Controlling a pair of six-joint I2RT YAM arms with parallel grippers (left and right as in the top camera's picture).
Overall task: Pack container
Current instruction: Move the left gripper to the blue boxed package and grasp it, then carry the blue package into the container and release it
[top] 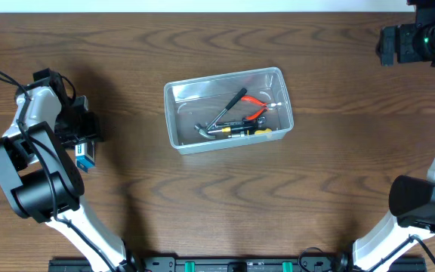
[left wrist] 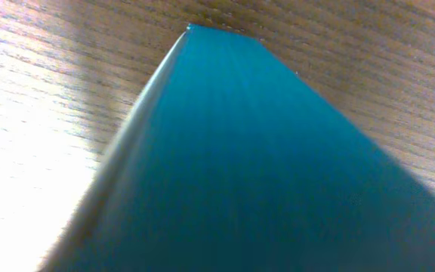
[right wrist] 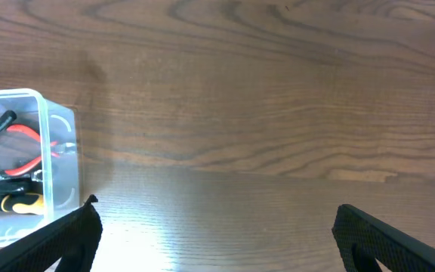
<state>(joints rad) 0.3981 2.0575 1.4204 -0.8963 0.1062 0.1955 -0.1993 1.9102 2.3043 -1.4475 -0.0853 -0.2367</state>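
The clear container (top: 171, 113) stands mid-table and holds a black-handled hammer (top: 223, 113), red-handled pliers (top: 257, 106) and a yellow-and-black screwdriver (top: 249, 131). Its corner also shows in the right wrist view (right wrist: 60, 155). My left gripper (top: 81, 130) is at the far left, closing on a small blue-and-white box (top: 86, 157). The box's teal face (left wrist: 263, 166) fills the left wrist view and hides the fingers. My right gripper (right wrist: 214, 234) is open and empty, raised at the far right corner (top: 390, 45), well away from the container.
Bare wooden table surrounds the container. The arm bases stand at the front left (top: 40, 189) and front right (top: 421, 204). A black rail (top: 232, 264) runs along the front edge.
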